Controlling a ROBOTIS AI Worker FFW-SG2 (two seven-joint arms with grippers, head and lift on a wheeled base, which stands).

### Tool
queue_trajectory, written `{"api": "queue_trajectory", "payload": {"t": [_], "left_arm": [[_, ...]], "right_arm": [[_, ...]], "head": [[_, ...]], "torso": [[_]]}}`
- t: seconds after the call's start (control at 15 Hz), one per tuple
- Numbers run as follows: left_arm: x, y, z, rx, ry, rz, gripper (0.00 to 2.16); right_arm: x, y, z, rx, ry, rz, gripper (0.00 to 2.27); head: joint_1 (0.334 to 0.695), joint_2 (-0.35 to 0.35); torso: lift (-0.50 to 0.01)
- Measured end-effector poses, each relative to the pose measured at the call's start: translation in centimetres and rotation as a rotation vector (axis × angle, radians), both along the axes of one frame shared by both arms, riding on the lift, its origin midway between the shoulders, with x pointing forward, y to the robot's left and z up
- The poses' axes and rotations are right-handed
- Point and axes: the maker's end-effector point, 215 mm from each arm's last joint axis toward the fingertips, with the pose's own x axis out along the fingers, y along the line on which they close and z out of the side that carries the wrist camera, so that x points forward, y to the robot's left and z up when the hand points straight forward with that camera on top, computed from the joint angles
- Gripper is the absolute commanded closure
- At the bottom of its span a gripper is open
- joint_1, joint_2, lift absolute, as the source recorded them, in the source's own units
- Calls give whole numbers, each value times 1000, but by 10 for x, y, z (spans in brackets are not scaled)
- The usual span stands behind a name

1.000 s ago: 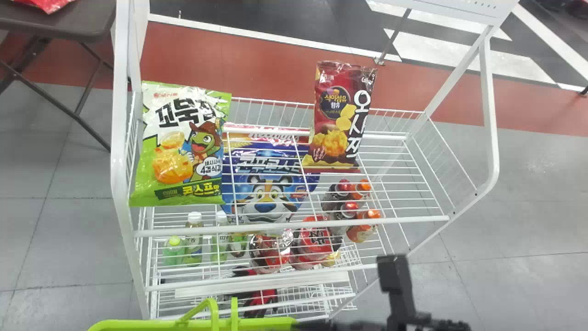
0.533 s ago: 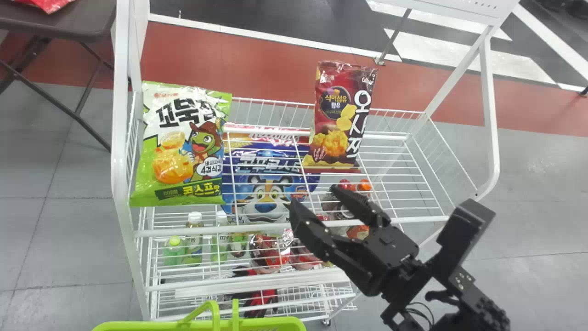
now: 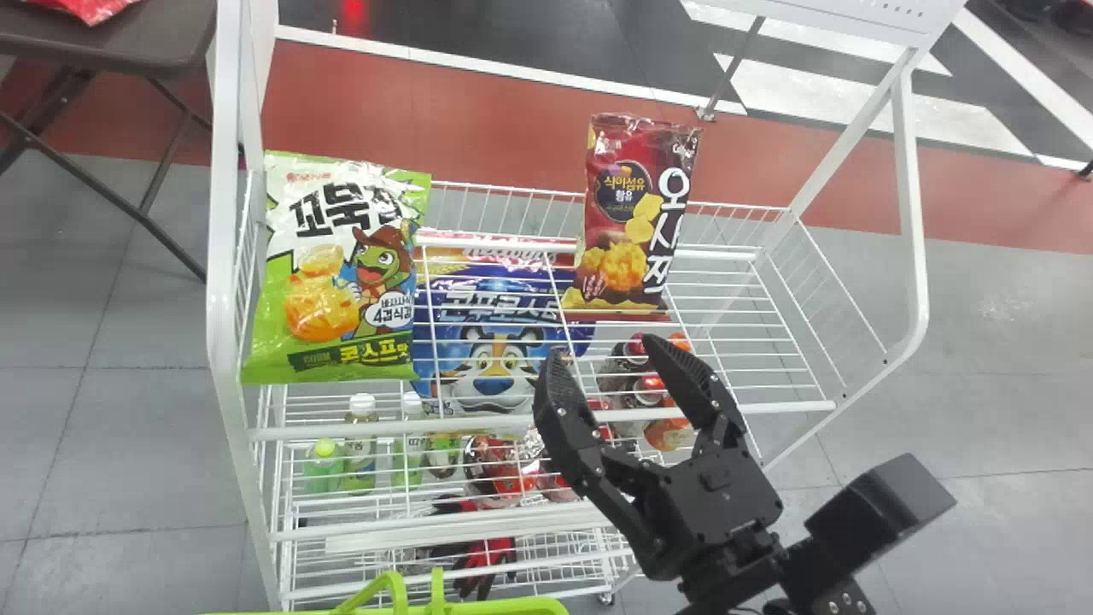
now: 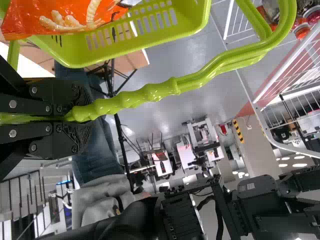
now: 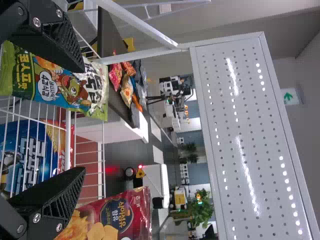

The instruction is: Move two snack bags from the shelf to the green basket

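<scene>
The right gripper [image 3: 604, 346] has moved a little higher and its two fingers now stand wider apart, while the rim of the green basket [image 3: 512, 606] has slipped slightly nearer the head view's bottom edge. In the left wrist view, the left gripper [image 4: 82, 116] is clamped around the basket's light green handle [image 4: 150, 94], and an orange bag [image 4: 65, 15] lies in the basket. On the shelf [image 3: 820, 405], a green-and-white snack bag [image 3: 337, 273] leans in the top rack at its left end. Next comes a blue bag [image 3: 495, 342], seen through the wires below that rack, with bottles [image 3: 360, 444] lower down. Further right, a red snack bag [image 3: 632, 213] leans against the rack's back wires. The right gripper is spread with nothing between its fingers, over the shelf's front rail, near the red snack bag but apart from it.
</scene>
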Motion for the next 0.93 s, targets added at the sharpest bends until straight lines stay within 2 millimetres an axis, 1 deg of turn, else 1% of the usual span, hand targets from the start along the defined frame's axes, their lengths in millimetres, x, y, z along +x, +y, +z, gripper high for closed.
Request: {"api": "queue_trajectory", "payload": {"t": [0.13, 0.27, 0.93], "left_arm": [[-3, 0, -1, 0, 5, 2, 2121], [-3, 0, 0, -2, 4, 3, 2121], [-3, 0, 1, -12, -19, 13, 2121]], "right_arm": [[-2, 4, -8, -4, 36, -14, 130], [-4, 3, -13, -12, 56, -34, 144], [-4, 7, 4, -73, -29, -48, 174]], "head": [[695, -350], [695, -350], [695, -350]], "torso": [[-13], [-13], [-13]]}}
